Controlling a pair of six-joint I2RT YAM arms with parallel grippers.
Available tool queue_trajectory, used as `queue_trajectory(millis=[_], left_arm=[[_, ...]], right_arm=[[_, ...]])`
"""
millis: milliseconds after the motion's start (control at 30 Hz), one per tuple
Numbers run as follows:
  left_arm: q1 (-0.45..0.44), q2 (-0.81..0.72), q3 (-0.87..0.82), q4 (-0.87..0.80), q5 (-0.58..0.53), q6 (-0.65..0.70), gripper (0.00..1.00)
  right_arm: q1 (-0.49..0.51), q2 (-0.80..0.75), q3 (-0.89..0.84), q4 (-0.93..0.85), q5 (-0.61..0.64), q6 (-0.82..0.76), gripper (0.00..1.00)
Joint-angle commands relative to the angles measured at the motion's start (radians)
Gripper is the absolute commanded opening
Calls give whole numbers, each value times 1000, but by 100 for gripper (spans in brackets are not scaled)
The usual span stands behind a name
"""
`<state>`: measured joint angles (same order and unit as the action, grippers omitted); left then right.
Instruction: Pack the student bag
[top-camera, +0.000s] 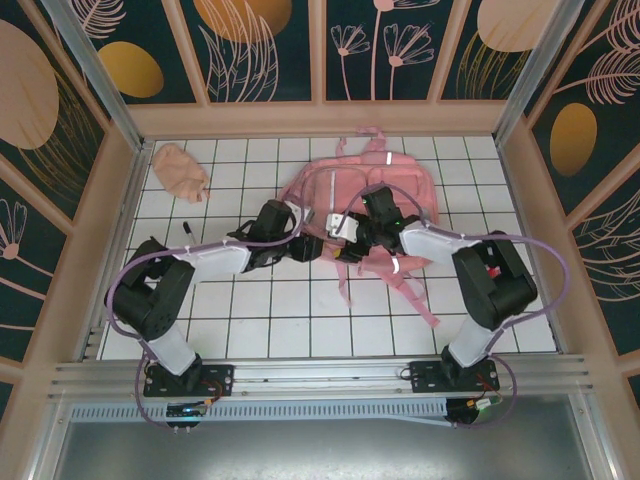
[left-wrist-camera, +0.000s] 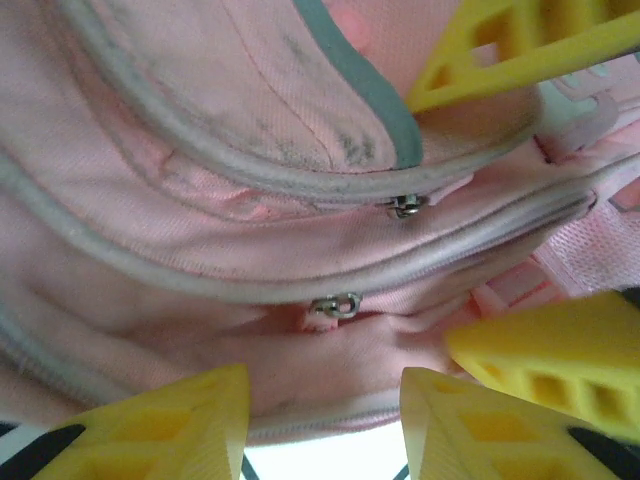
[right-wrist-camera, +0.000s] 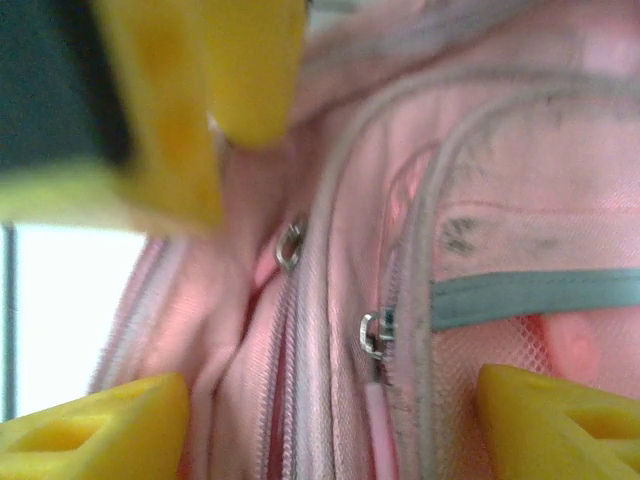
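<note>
The pink student bag (top-camera: 385, 180) lies flat at the back centre of the table, straps trailing toward me. Both grippers meet at its near-left edge. My left gripper (top-camera: 308, 246) (left-wrist-camera: 325, 425) is open, its yellow fingers (left-wrist-camera: 170, 430) either side of the bag's piped edge, with two metal zip pulls (left-wrist-camera: 335, 305) just beyond. My right gripper (top-camera: 345, 232) (right-wrist-camera: 330, 435) is open too, spread wide over the zip lines, a zip pull (right-wrist-camera: 375, 335) between its fingers (right-wrist-camera: 560, 420). The grey reflective strip (right-wrist-camera: 530, 298) runs to the right.
A small peach cloth pouch (top-camera: 180, 170) lies at the back left. A thin dark object (top-camera: 187, 228) rests on the tiles by the left arm. The left gripper's yellow fingers (right-wrist-camera: 180, 100) crowd the top left of the right wrist view. Wooden walls (top-camera: 320, 118) ring the table.
</note>
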<state>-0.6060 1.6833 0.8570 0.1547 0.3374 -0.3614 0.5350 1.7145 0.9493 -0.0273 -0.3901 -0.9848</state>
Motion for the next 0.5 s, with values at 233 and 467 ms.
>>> queue_trajectory(millis=[233,467], left_arm=[[34,-53,-12,36,84,38,44],[43,-23,64,24,182,130,46]], right_arm=[[25,-11,-5,88,83,31,0],[-40,-141,-40,120,-199,105,0]])
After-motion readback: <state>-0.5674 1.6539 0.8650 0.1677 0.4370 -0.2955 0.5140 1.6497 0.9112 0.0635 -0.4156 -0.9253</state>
